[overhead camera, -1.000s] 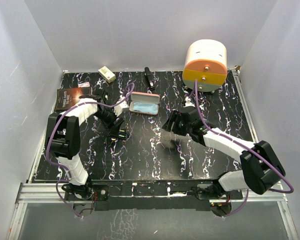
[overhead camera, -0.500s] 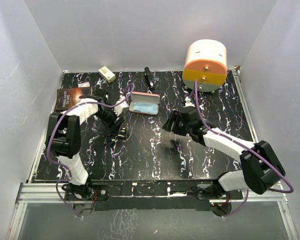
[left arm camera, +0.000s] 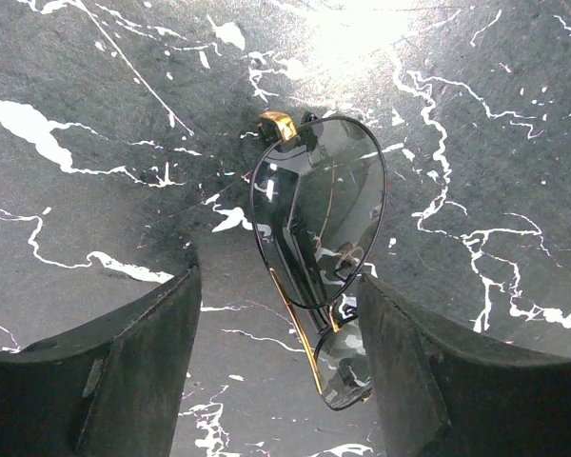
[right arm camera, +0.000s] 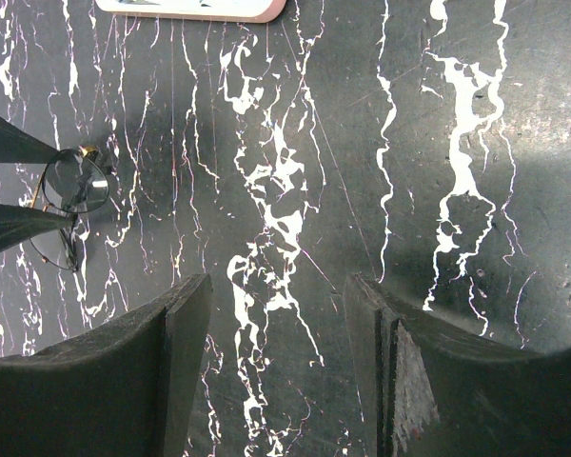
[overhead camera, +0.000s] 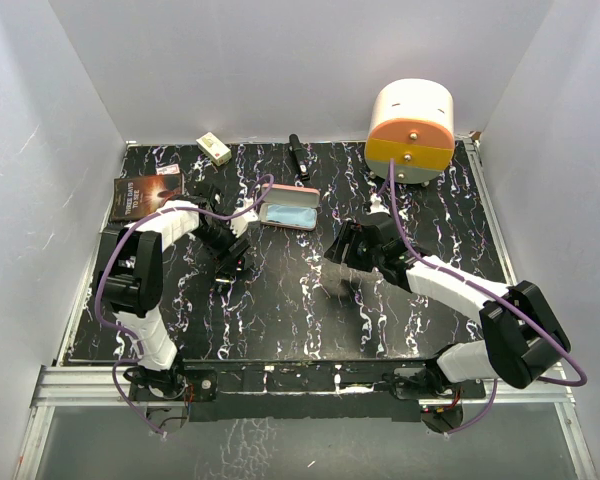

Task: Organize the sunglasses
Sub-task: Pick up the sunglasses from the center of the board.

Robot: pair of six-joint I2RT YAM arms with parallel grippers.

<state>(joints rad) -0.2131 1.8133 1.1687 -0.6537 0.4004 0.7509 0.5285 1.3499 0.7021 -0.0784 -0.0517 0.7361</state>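
The sunglasses (left arm camera: 319,219) lie folded on the black marbled table, thin dark frame with gold glints. My left gripper (left arm camera: 278,314) is open and straddles their near end, with the right finger (left arm camera: 428,371) close beside the lower lens. In the top view the left gripper (overhead camera: 230,265) covers most of them. The right wrist view shows the sunglasses (right arm camera: 71,195) at far left between the left arm's fingers. My right gripper (right arm camera: 281,305) is open over bare table, mid-table in the top view (overhead camera: 332,258). The pink case (overhead camera: 288,209) lies open behind, a light blue cloth (overhead camera: 286,215) inside.
A dark book (overhead camera: 145,195) lies at the back left, with a small box (overhead camera: 213,149) and a black marker (overhead camera: 295,155) along the back edge. A white and orange drum-shaped unit (overhead camera: 410,130) stands at the back right. White walls close three sides.
My left gripper has moved down a little and still covers most of the sunglasses in the top view. The right arm has not moved.
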